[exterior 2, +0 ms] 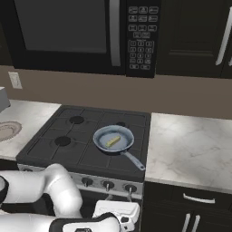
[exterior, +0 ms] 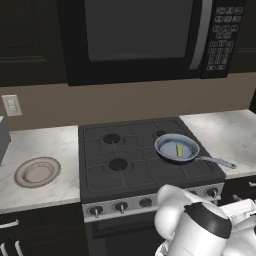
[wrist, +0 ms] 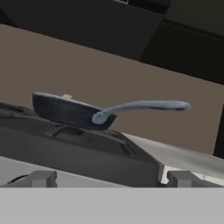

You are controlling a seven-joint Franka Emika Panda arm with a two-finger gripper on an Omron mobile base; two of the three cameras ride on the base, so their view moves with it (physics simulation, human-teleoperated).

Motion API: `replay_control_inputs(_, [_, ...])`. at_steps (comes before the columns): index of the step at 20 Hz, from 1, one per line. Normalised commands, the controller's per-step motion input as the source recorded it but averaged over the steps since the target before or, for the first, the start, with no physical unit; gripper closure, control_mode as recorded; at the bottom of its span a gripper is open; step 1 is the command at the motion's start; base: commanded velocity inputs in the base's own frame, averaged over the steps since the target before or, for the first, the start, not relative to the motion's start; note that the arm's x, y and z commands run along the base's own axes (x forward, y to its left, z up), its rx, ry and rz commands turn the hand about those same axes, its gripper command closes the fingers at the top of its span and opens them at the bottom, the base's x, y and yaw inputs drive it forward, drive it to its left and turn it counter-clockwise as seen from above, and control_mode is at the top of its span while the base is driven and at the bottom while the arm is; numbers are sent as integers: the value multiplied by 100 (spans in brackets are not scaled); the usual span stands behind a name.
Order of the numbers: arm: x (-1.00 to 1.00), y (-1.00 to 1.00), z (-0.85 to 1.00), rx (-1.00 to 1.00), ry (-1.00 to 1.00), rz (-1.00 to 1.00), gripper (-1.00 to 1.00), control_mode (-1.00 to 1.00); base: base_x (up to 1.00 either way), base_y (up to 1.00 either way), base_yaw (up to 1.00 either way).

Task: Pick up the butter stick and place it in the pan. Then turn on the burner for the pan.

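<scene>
From the left base view we see the small pale-yellow butter stick [exterior: 179,149] lying inside the round blue-grey pan [exterior: 167,150], right of centre. The right base view shows the white claw [exterior 2: 129,220] low by the silver stove knobs [exterior 2: 108,185]; whether it is open we cannot tell. In the hand view two grey blocks sit at the bottom edge; they are the claw's own fingers.

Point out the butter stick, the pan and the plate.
butter stick [exterior: 179,149]: left base view, middle of the bar, inside the pan.
pan [exterior: 167,144]: left base view, bare blue-grey inside.
plate [exterior: 37,171]: left base view, centre, on the counter.
</scene>
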Motion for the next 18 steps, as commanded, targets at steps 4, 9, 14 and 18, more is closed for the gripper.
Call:
replay_control_inputs(4, [15, -2, 0, -4, 0, 0, -100, -100, 0, 0, 0])
replay_control_inputs(9, [23, 0, -4, -1, 2, -1, -100, -100, 0, 0, 0])
replay_control_inputs(14, [27, 0, -2, 0, 3, 0, -100, -100, 0, 0, 0])
replay_control_inputs(18, [9, -1, -6, 1, 4, 0, -100, -100, 0, 0, 0])
